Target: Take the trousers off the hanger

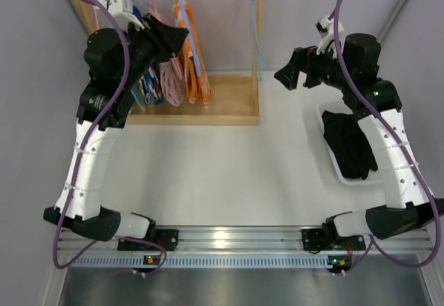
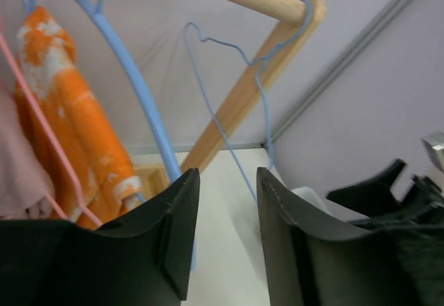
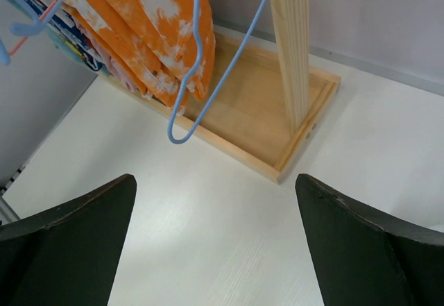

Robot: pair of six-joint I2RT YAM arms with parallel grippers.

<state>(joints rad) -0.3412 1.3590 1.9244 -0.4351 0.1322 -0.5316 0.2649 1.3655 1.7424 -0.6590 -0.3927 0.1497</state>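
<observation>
White table (image 1: 208,160): open middle between the wooden rail rack (image 1: 236,105) far left and the shallow white tray (image 1: 347,179) right. Orange white-splashed trousers (image 1: 191,49) hang on the rack; black trousers (image 1: 350,143) lie in the tray. Left gripper (image 2: 227,181) raised among the hangers, fingers partly apart, empty. Right gripper (image 3: 215,188) lifted, spread wide, empty.

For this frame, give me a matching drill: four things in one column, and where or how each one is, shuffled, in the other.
1 black trousers
2 orange trousers
3 bare blue hanger
4 right gripper

A open, holding nothing
B draped and hanging from the wooden rack
C lying in the white tray
D nothing on it, next to the rack's post

Pairs: 1-C, 2-B, 3-D, 4-A
</observation>
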